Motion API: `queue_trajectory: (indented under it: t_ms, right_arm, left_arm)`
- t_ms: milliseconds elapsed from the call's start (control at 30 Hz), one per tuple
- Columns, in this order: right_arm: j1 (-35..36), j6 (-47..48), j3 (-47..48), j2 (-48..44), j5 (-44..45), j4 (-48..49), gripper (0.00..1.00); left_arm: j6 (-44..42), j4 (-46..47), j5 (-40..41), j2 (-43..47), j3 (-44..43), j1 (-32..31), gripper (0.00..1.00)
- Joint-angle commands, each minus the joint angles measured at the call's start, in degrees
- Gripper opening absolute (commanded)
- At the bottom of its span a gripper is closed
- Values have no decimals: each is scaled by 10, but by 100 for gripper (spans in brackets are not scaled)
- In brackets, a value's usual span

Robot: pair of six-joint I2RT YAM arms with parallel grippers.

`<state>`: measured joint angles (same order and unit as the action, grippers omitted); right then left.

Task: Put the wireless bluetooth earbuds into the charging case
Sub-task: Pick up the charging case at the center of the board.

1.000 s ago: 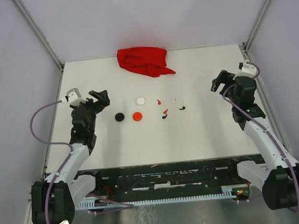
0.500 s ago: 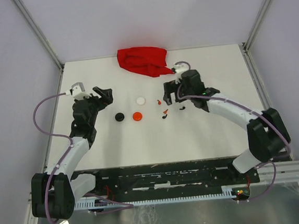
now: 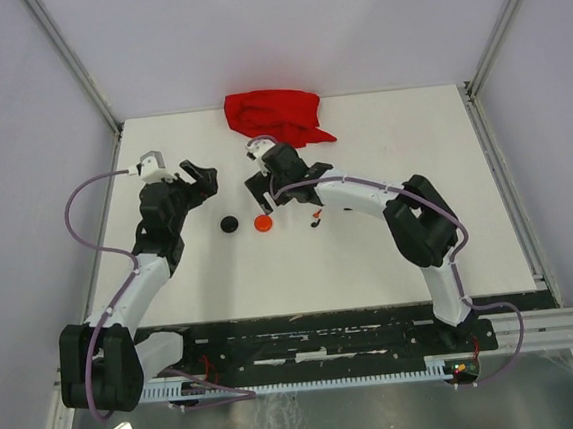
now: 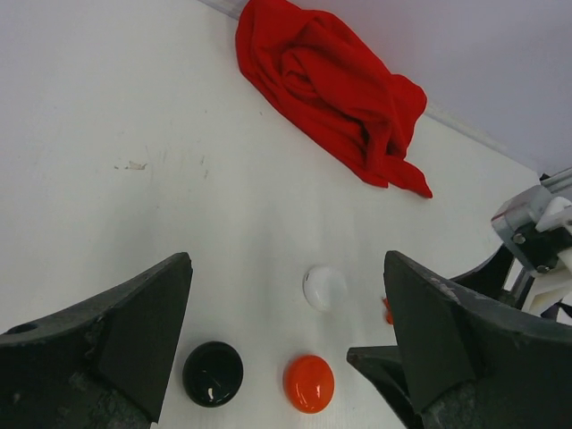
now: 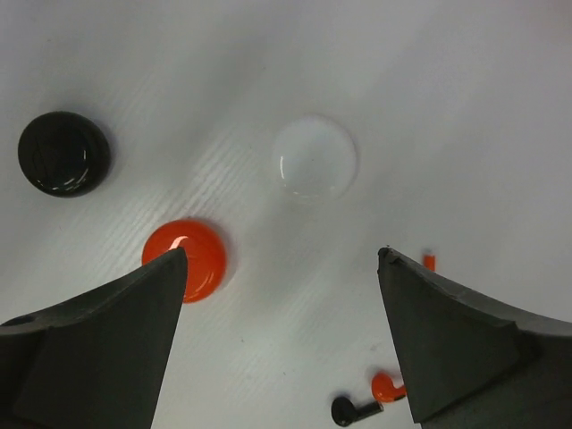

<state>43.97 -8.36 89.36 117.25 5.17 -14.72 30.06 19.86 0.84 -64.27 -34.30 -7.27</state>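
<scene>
Top external: right gripper (image 3: 263, 194) stretched far leftward.

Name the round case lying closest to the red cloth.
The white case; the black case and orange-red case lie farther from the red cloth, side by side.

On the table (image 3: 420, 243) three round cases (image 5: 315, 158) lie together, earbuds (image 5: 386, 388) just right, cloth (image 3: 276, 115) behind.

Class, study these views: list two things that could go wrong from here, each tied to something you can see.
1. The open right gripper has one finger lined up with the orange-red case; descending may knock it away.
2. The black earbud and red earbud lie close together, tiny against the wide jaws; a grasp may pinch both or scatter them.
</scene>
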Motion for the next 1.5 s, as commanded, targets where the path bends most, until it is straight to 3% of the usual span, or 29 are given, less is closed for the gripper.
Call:
queue_trajectory:
  t_ms: [0, 267, 1467]
  right_arm:
    - [26, 16, 61, 39, 25, -27, 95]
    - [56, 4, 96, 94, 33, -50, 94]
    - [80, -15, 83, 94, 14, -68, 85]
  left_arm:
    - [-22, -11, -8, -6, -37, 0, 94]
    - [-39, -39, 7, -15, -52, -1, 91]
    - [-44, -51, 17, -22, -58, -1, 91]
